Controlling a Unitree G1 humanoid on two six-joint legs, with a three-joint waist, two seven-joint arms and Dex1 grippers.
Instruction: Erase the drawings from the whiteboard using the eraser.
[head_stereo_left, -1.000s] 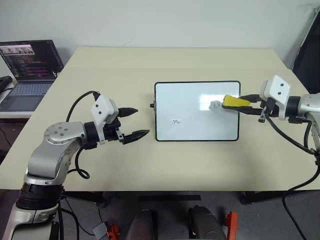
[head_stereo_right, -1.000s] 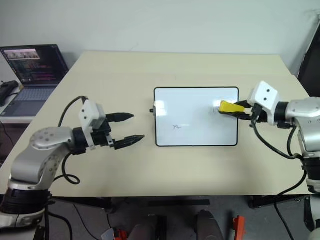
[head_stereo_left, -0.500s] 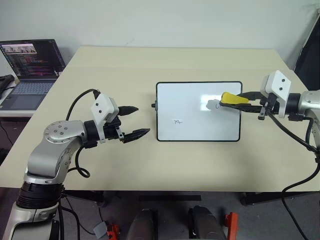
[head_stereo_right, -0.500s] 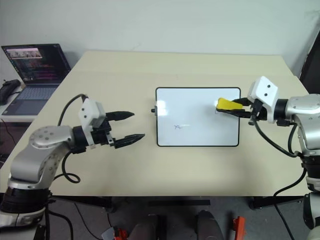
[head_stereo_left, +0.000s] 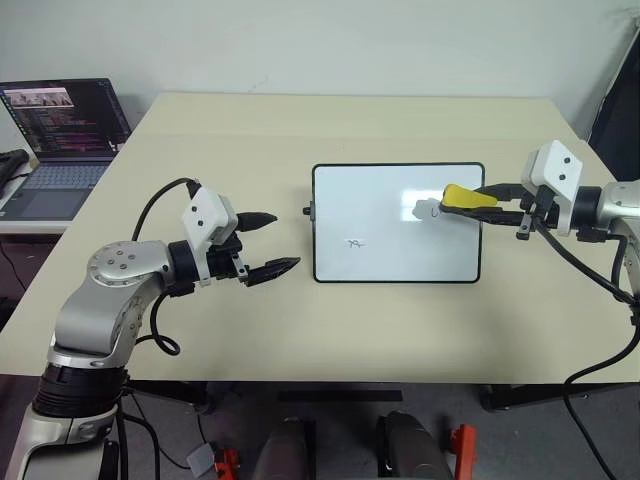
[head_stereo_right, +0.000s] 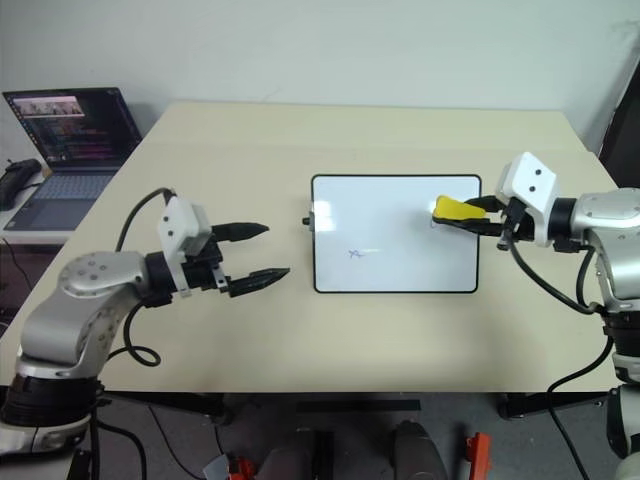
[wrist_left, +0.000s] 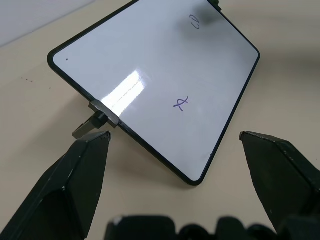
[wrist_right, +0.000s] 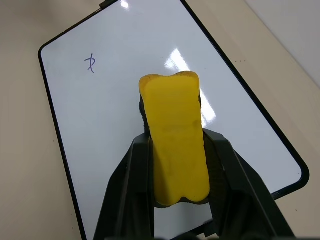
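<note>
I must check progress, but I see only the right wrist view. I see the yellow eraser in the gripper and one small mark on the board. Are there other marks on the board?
Observer: Yes. In the left wrist view a small loop mark sits near the far corner of the whiteboard, besides the scribble you see.
Operator: Where is the eraser compared to that loop?
Observer: From the head camera, the eraser is held over the board's right side, its tip just right of the loop; whether it touches the board I cannot tell.
Operator: And the left gripper?
Observer: The left gripper is open, over the table, apart from the board's left edge.
</note>
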